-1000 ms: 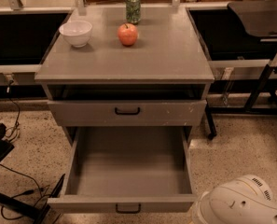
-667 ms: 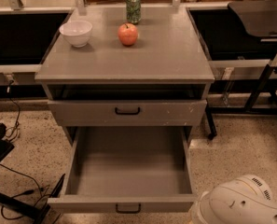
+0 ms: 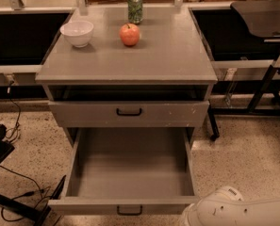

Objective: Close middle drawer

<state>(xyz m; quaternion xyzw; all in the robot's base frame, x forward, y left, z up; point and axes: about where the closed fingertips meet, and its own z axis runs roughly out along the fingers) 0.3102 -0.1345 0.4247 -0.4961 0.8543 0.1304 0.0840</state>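
Observation:
The middle drawer point(image 3: 130, 166) is pulled far out of the grey cabinet. It is a wide, deep grey box with nothing in it. Its low front point(image 3: 83, 206) with a small black handle point(image 3: 129, 211) lies at the bottom edge of the view. Above it, the taller-fronted drawer point(image 3: 168, 113) with white chips and a black handle stands slightly out from the cabinet. A white rounded part of my arm point(image 3: 234, 211) shows at the bottom right, just right of the open drawer's front corner. My gripper is out of view.
On the cabinet top point(image 3: 168, 55) stand a white bowl point(image 3: 77, 33), a red apple point(image 3: 129, 34) and a green can point(image 3: 135, 7). Black cables and a dark stand point(image 3: 7, 201) lie on the floor at the left. A dark table and its leg point(image 3: 264, 79) are at the right.

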